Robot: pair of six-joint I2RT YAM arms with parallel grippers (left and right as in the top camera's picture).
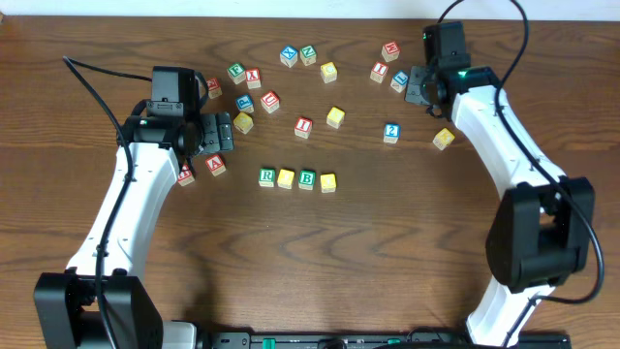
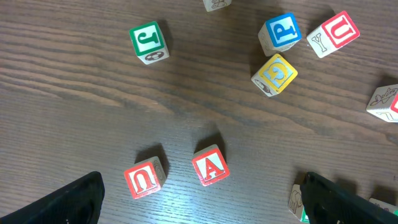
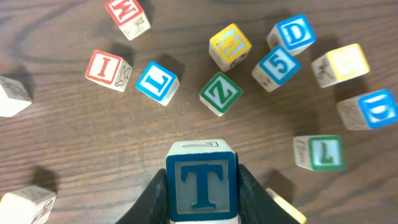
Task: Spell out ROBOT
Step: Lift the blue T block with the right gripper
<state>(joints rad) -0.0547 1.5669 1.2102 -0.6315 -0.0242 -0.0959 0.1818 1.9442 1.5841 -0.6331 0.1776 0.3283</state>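
A row of four blocks lies mid-table: a green R block (image 1: 267,176), a yellow block (image 1: 286,178), a green B block (image 1: 307,179) and another yellow block (image 1: 328,182). My right gripper (image 3: 201,186) is shut on a blue T block (image 3: 201,179) and holds it above the table at the back right (image 1: 401,81). My left gripper (image 2: 205,211) is open and empty, over bare wood just in front of a red A block (image 2: 210,166) and a red U block (image 2: 144,178). In the overhead view it sits at the left (image 1: 219,133).
Loose letter blocks lie scattered across the back of the table: green J (image 2: 149,42), blue P (image 2: 280,34), a yellow block (image 2: 274,74), green Z (image 3: 220,93), blue L (image 3: 157,81), red I (image 3: 107,68) and green L (image 3: 323,152).
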